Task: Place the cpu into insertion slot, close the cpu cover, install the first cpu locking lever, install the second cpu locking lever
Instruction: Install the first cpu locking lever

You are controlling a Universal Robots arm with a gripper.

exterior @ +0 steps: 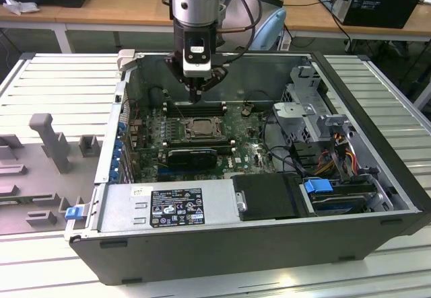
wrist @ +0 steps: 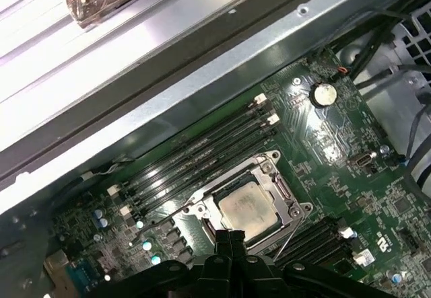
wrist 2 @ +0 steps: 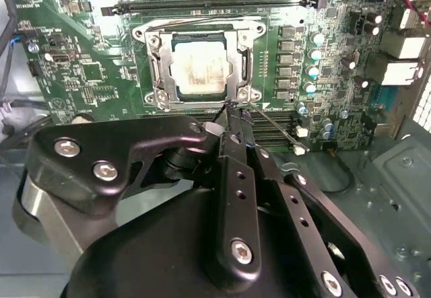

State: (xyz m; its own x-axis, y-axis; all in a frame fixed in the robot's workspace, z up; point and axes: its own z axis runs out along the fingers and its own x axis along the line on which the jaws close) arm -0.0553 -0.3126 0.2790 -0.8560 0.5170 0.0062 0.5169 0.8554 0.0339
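- Nearest in the exterior view, the open case (exterior: 222, 251) shows its grey wall, with the labelled power supply (exterior: 168, 207) right behind it.
- Next up, the green motherboard (exterior: 242, 151) lies flat on the case floor.
- On it sits the slot (exterior: 176, 130), and the cpu (exterior: 199, 128) is lying inside, pale face up.
- Over to the second wrist view: the cover (wrist 2: 237, 59) is down flat, framing the cpu in its square window.
- Now the gripper (exterior: 195, 97) hangs straight down at the slot's far edge, fingers pressed together, with nothing visible between them.
- Its tip sits right at a slot corner, where a thin wire lever (wrist 2: 273, 128) slants away across the board; whether they touch, I cannot tell.
- Just past that, black memory slots (exterior: 195, 107) run alongside the slot.
- Farthest back, wooden desks (exterior: 121, 5) line the room.
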